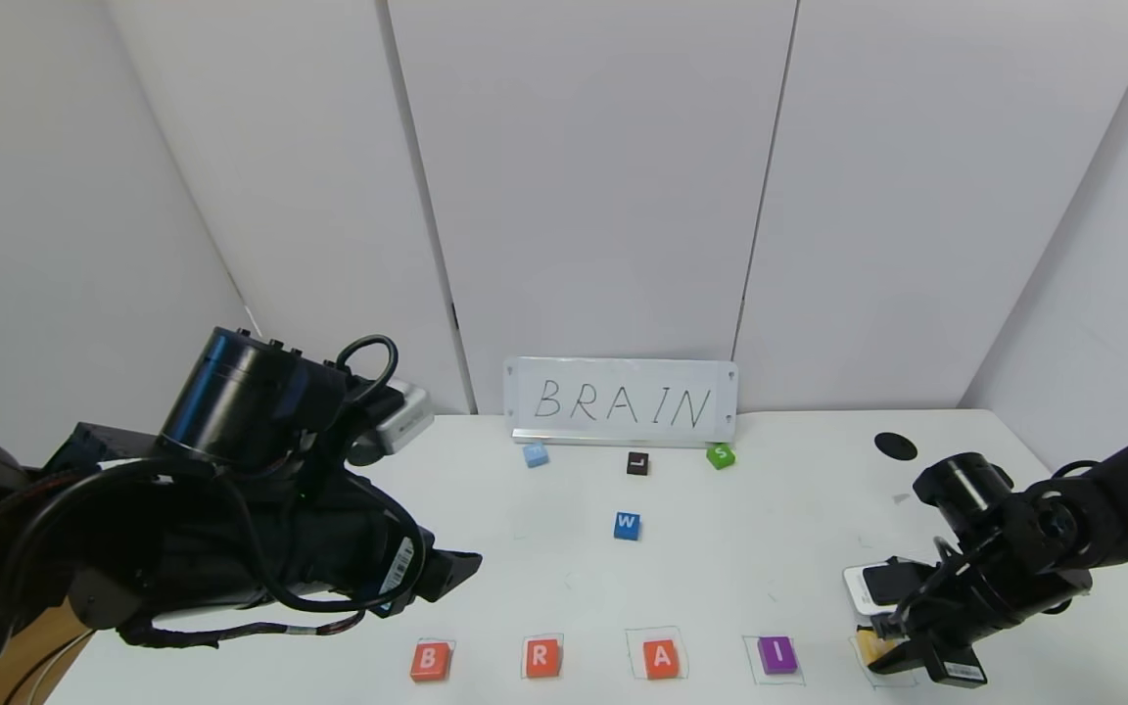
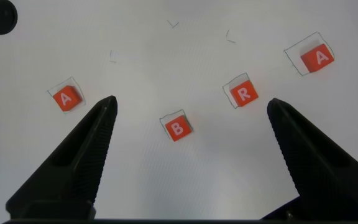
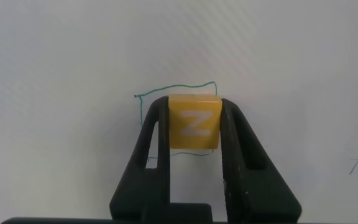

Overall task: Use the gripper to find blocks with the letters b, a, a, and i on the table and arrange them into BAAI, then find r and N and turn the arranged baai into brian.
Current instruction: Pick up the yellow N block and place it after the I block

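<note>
On the white table (image 1: 721, 568), the front row reads B (image 1: 430, 661), R (image 1: 542, 657), A (image 1: 661, 657) and purple I (image 1: 776, 654), each in a green drawn square. My right gripper (image 1: 892, 651) is shut on the yellow N block (image 3: 194, 121), over the green square (image 3: 176, 90) to the right of the I. I cannot tell whether the block touches the table. My left gripper (image 2: 191, 104) is open and empty above the B (image 2: 178, 127) and R (image 2: 244, 94). A second A (image 2: 66, 98) lies left of the B, hidden behind the left arm in the head view.
A whiteboard sign reading BRAIN (image 1: 621, 403) stands at the back. In front of it lie a light blue block (image 1: 536, 454), a dark L block (image 1: 636, 463), a green S block (image 1: 720, 455) and a blue W block (image 1: 627, 526). A black hole (image 1: 895, 446) is at the right.
</note>
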Robot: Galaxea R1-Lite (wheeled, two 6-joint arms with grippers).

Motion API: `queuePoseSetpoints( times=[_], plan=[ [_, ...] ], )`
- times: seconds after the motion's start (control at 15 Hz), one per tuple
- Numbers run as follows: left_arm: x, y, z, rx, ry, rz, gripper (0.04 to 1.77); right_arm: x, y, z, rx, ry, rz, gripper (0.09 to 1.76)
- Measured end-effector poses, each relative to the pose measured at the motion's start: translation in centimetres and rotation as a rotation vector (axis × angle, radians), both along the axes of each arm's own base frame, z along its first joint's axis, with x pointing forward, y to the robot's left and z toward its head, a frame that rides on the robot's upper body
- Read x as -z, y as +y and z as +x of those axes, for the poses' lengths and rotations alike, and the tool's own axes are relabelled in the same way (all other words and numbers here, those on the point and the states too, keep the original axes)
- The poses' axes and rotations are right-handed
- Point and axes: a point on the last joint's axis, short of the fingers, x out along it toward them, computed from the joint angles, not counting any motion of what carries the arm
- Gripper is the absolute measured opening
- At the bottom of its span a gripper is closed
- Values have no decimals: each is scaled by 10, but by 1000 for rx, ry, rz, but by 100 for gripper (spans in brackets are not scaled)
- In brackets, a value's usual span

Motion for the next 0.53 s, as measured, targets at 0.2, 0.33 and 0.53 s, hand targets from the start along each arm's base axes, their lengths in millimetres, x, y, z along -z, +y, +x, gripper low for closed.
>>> queuePoseSetpoints(
  times=[0.2,0.33,0.53],
  plan=[
    [1,0,1,0,3,1,172,0,-1,0,-4,-3,-5,53],
    [2,0,1,0,8,4,172,0,-1,0,-3,-1,-6,53],
    [4,-1,1,0,12,6,172,1,-2,0,-12,-3,-9,53]
  ],
)
